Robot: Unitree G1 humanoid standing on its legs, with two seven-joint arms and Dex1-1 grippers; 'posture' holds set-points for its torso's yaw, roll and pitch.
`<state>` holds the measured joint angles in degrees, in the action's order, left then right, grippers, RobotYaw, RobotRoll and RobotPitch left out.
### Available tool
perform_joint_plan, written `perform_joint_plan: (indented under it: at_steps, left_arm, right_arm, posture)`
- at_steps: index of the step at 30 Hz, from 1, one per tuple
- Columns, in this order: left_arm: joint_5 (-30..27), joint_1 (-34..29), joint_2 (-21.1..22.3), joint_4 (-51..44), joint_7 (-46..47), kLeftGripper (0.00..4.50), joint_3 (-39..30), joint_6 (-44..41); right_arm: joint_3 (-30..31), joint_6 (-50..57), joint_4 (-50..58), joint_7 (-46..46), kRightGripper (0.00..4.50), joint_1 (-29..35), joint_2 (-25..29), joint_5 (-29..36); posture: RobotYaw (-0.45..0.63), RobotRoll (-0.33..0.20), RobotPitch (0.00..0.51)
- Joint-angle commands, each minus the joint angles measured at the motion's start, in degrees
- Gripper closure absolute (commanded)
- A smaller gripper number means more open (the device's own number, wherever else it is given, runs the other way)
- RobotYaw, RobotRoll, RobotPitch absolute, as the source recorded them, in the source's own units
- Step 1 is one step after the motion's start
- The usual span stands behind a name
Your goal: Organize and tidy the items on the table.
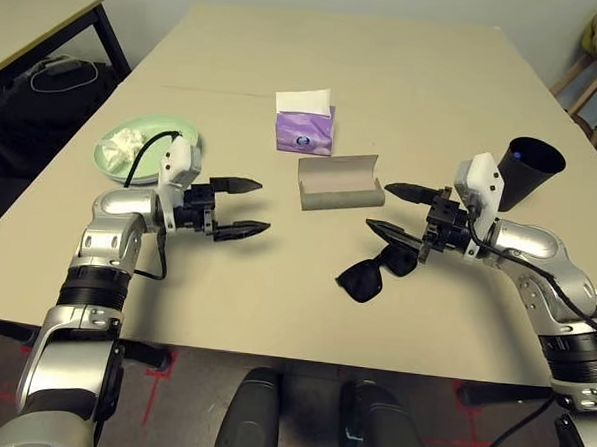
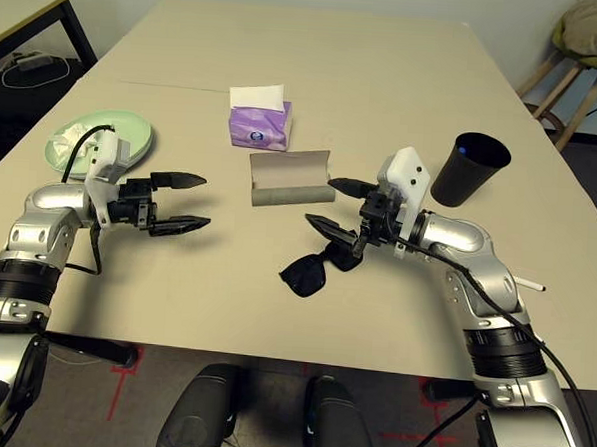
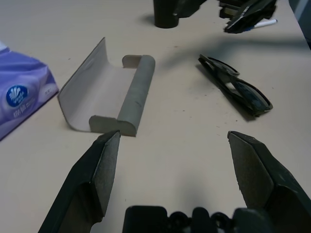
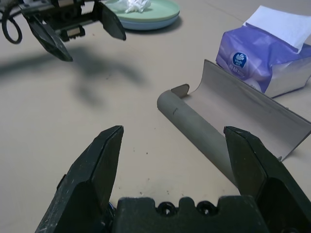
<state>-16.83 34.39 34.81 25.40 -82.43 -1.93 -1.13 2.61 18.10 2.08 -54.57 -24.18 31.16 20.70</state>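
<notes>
Left eye view: beige table [image 1: 406, 79]; smaller side table [image 1: 39, 20] beyond.

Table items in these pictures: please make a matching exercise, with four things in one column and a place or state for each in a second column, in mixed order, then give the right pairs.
Things:
1. crumpled white tissue
2. grey oblong glasses case
3. black folded sunglasses
4. black plastic cup

Places or states:
A. lies open, just in front of the purple tissue box
B. stands upright beyond the right arm
C. lies on the pale green plate
D. lies on the beige table below the right gripper, whose fingers are open

Pairs: 1-C, 2-A, 3-D, 4-B
</notes>
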Motion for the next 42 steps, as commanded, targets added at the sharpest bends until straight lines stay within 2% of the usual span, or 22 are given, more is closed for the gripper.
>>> perform_joint_plan:
  at_steps: [1, 7, 12, 17, 20, 24, 27, 31, 35, 42]
  left_arm:
    - [-0.8, -2.2, 0.3, -2.0, -1.9, 0.03, 1.2, 1.9]
    - [-2.3, -3.5, -0.2, -4.3, -3.8, 0.03, 1.8, 1.7]
    - [-2.7, -3.5, -0.3, -4.7, -4.8, 0.03, 2.4, 2.0]
    - [-2.7, -3.8, -0.8, -5.4, -4.3, 0.03, 2.8, 2.4]
    - [-3.1, -4.5, -1.0, -6.6, -3.7, 0.03, 2.8, 2.1]
    - [-3.2, -5.4, -0.9, -7.8, -3.1, 0.03, 2.8, 1.9]
    - [-3.3, -5.9, -0.8, -8.4, -2.7, 0.03, 2.9, 1.7]
    - [-3.3, -6.3, -0.8, -8.8, -2.4, 0.03, 3.1, 1.6]
    - [-3.3, -6.1, -0.9, -8.8, -1.9, 0.03, 3.4, 1.6]
    - [-3.3, -6.1, -0.8, -9.1, -1.4, 0.03, 3.7, 1.6]
  right_arm:
    - [1.5, 1.7, 1.8, -1.5, 0.00, -0.8, 2.2, -0.9]
    - [3.8, 6.7, 5.8, -2.3, 0.00, -2.0, 6.2, -2.5]
    - [7.4, 10.2, 9.6, -1.9, 0.00, -4.5, 9.4, -6.7]
    - [11.8, 9.5, 10.4, -7.7, 0.00, -8.8, 14.3, -10.0]
    - [16.4, 6.5, 9.3, -12.8, 0.00, -12.1, 17.7, -14.6]
    - [20.9, 3.0, 8.6, -18.8, 0.00, -15.5, 19.4, -18.1]
    - [22.8, 0.1, 8.3, -21.9, 0.00, -17.4, 19.6, -20.4]
    - [27.4, -2.4, 8.2, -24.5, 0.00, -21.9, 19.4, -28.3]
    - [30.2, -8.2, 7.3, -27.6, 0.00, -25.5, 17.7, -32.2]
    - [31.6, -13.0, 7.0, -29.5, 0.00, -26.1, 14.9, -36.2]
  posture:
    - [0.27, 0.000, 0.158]
    - [0.26, 0.000, 0.165]
    - [0.25, 0.000, 0.163]
    - [0.26, 0.000, 0.164]
    - [0.27, 0.000, 0.167]
    - [0.28, 0.000, 0.169]
    - [0.28, 0.000, 0.169]
    - [0.29, 0.000, 0.169]
    - [0.30, 0.000, 0.173]
    - [0.30, 0.000, 0.174]
